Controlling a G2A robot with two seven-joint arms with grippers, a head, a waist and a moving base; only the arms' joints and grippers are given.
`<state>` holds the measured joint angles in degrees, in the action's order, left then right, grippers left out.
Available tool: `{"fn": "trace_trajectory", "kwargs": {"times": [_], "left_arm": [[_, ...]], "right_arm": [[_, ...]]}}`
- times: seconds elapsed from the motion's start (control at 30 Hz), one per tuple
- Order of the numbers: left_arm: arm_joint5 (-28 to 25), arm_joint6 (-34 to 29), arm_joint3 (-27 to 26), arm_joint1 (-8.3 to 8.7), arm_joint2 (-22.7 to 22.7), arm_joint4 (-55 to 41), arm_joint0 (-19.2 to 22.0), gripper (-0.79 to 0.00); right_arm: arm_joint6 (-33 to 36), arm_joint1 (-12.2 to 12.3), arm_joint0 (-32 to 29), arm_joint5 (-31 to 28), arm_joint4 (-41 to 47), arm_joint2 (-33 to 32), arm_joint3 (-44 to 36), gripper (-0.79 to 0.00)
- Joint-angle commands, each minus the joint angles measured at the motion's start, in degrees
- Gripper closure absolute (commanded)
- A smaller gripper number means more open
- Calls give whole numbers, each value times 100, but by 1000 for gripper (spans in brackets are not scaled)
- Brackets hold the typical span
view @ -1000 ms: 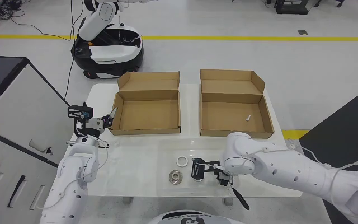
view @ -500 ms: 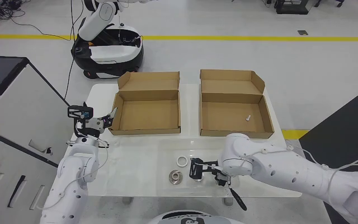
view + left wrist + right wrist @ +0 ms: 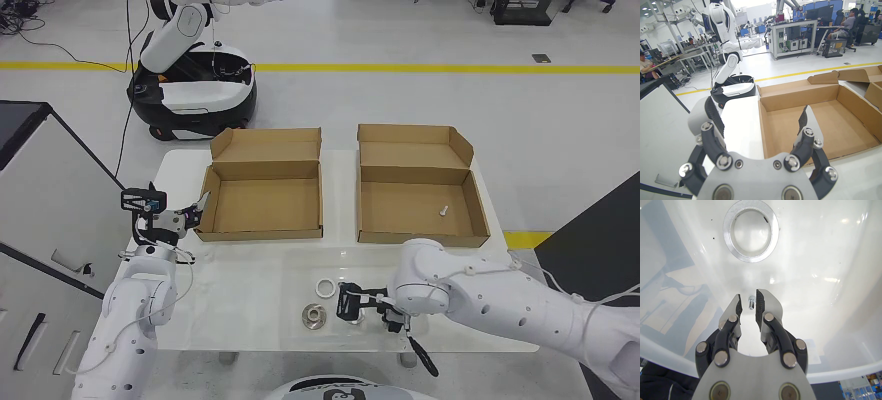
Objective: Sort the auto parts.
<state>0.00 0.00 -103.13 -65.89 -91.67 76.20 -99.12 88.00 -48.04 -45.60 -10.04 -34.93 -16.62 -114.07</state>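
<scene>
My right gripper [image 3: 749, 293] hangs low over the white table [image 3: 250, 290] near its front edge, fingers a little apart. A small silver bolt [image 3: 751, 303] lies in a white tray on the table between its pads. Just beyond the fingertips lies a silver ring [image 3: 727, 234]. From above, the right gripper [image 3: 343, 301] sits beside a white ring [image 3: 326, 288] and a metal flanged part [image 3: 314, 318]. My left gripper [image 3: 757, 106] is open and holds nothing; it hovers at the left wall of the left cardboard box [image 3: 265, 205]. The left gripper [image 3: 190, 215] is at the table's left edge.
A second open cardboard box [image 3: 400, 210] at the back right holds one small white bolt [image 3: 441, 210]. Both boxes have raised flaps at the back. Another white robot [image 3: 195, 80] stands on the floor beyond the table. A grey cabinet [image 3: 40, 200] is to the left.
The right gripper has crept slightly to the left, toward the two parts. The left arm has not moved.
</scene>
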Motion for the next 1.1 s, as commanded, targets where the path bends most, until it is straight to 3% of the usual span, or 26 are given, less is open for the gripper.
{"fn": "trace_trajectory", "kwargs": {"times": [0.0, 0.73, 0.9, 0.97, 1.07], "left_arm": [[0, 0, 0, 0, 0, 0, 0, -785], [0, 0, 0, 0, 0, 0, 0, -785], [0, 0, 0, 0, 0, 0, 0, -785], [0, 0, 0, 0, 0, 0, 0, -785], [0, 0, 0, 0, 0, 0, 0, -785]], "right_arm": [[0, 9, -8, 14, 2, 0, -9, -219], [0, 196, -84, 130, -25, -63, -164, -191], [0, 211, -97, 125, -24, -65, -170, -99], [0, 213, -99, 125, -34, -71, -178, 0], [0, 215, -102, 136, -11, -84, -194, 0]]}}
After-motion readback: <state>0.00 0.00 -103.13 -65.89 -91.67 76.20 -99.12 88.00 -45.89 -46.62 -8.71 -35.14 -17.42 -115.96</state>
